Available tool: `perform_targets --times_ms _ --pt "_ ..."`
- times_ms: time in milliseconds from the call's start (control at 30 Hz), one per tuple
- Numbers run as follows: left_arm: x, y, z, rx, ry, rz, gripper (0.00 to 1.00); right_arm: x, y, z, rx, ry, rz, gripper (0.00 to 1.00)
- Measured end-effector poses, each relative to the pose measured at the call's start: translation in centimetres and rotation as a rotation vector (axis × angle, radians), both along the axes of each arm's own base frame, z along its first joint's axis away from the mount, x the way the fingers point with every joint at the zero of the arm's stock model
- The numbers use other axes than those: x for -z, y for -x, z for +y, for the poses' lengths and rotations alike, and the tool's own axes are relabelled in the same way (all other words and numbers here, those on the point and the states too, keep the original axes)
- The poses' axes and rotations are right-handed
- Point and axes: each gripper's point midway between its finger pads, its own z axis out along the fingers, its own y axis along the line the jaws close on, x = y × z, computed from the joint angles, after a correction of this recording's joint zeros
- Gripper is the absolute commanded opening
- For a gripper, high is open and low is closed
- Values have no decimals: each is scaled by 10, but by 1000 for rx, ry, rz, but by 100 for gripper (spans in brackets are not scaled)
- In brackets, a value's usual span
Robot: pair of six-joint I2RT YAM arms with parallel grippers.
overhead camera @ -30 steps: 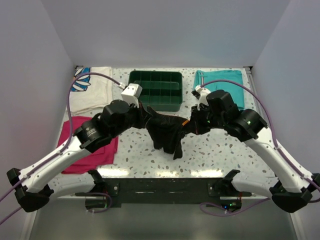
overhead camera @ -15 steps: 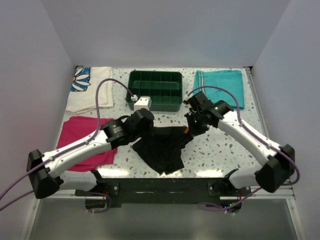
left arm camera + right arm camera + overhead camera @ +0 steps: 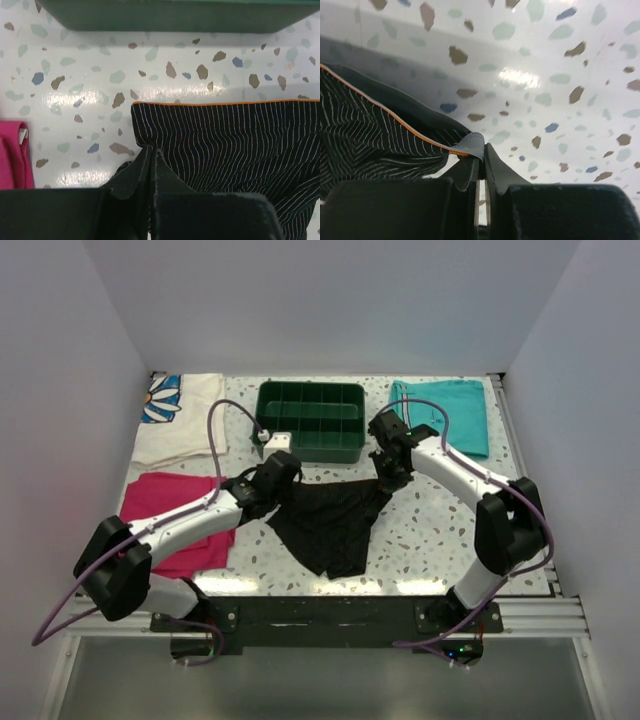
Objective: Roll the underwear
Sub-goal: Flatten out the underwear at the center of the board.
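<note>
Fig.: both arms at the cloth, top and wrist views.
Garment: underwear lies spread, mostly flat, mid-table, just on the near side of the green tray; orange-trimmed far edge stretched between the two arms.
L gripper: fingers together, pinched on the far-left corner of the fabric.
R gripper: fingers together, nipping the orange-edged far-right corner; the corner is held up off the tabletop.
Nearby: pink cloth at left, teal shorts far right; both apart from the garment.
Done: garment laid out & far edge pulled straight, approx.
Left: no turn of fabric visible, so rolling not yet begun. Near hem looks uneven and may need smoothing; then roll edge to edge.
</note>
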Motion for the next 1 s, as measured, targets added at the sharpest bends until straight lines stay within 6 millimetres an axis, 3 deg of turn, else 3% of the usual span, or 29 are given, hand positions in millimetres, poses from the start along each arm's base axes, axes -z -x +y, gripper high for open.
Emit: perform_targets --times_ms 67,100,133,167,200,233,333,467,633,700,800,933,1000 --pt "-3 -10 -1 4 1 -31 25 5 -10 -3 10 32 -23 15" --pt "-4 -17 -2 4 3 -47 47 9 -14 -6 18 54 -28 30" --pt "-5 -24 -1 -2 3 -58 61 14 -17 -9 27 76 -29 45" --pt "-6 -31 -1 -5 -6 -67 71 19 -20 -13 38 102 -29 46" --pt "-6 -38 0 -13 -15 -73 86 24 -23 -18 56 127 -27 56" --pt "-5 -44 1 -22 -26 -76 89 28 -25 -23 70 159 -19 67" --pt "0 -57 6 -49 -57 -75 92 26 -33 -33 127 173 -40 69" --pt "-1 -59 17 -75 -74 -73 92 -2 -39 -37 199 122 -119 67" --pt "-6 -41 7 19 19 -65 92 -34 -21 2 183 -169 -151 58" --pt "-3 -29 -2 79 73 -45 89 -32 -7 19 165 -271 -118 56" --pt "17 -11 -11 147 122 16 87 -10 22 40 143 -353 -18 54" --pt "52 17 -7 175 142 117 86 10 54 56 123 -389 88 54" --pt "69 32 -4 180 152 168 85 12 61 62 112 -401 106 54"
